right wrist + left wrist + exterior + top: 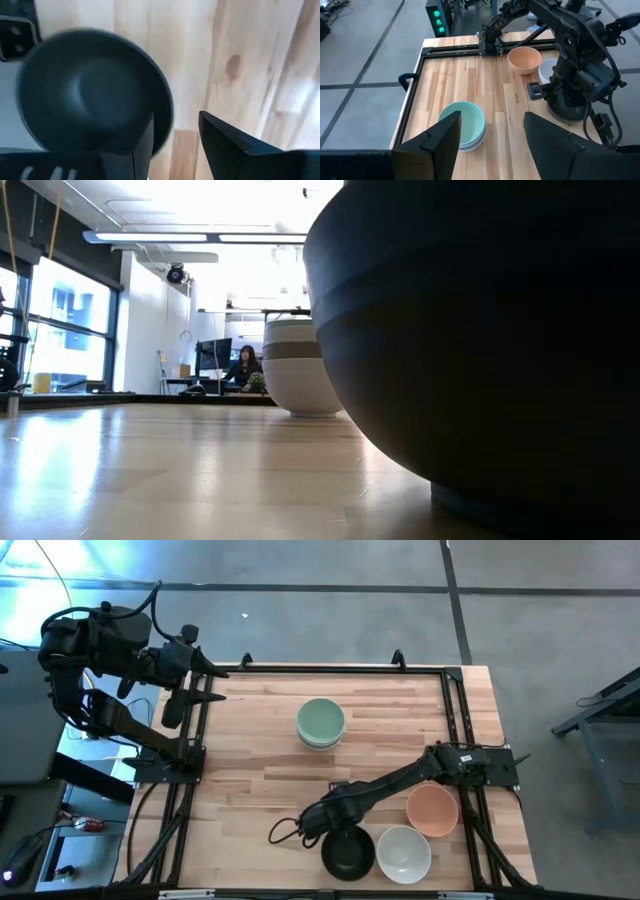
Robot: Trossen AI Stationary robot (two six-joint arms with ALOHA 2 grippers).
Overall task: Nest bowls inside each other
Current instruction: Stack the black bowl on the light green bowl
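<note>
A black bowl [348,854] [90,95] stands on its foot [500,502] near the table's near edge. My right gripper [322,830] [176,118] is open above its rim on the far side. One finger is over the hollow, the other outside, and no touching shows. A white bowl [404,852] and a peach-orange bowl [432,810] sit to the right of the black one. A nested stack with a mint bowl on top [320,723] [462,125] stands mid-table; from the side it shows white and grey-olive bands [298,365]. My left gripper [220,685] [492,117] waits open at the far left corner.
A black metal frame [330,668] runs along the table's far, left and right sides. Bare wood lies between the stack and the near bowls [250,770]. A person [243,366] sits far back in the room.
</note>
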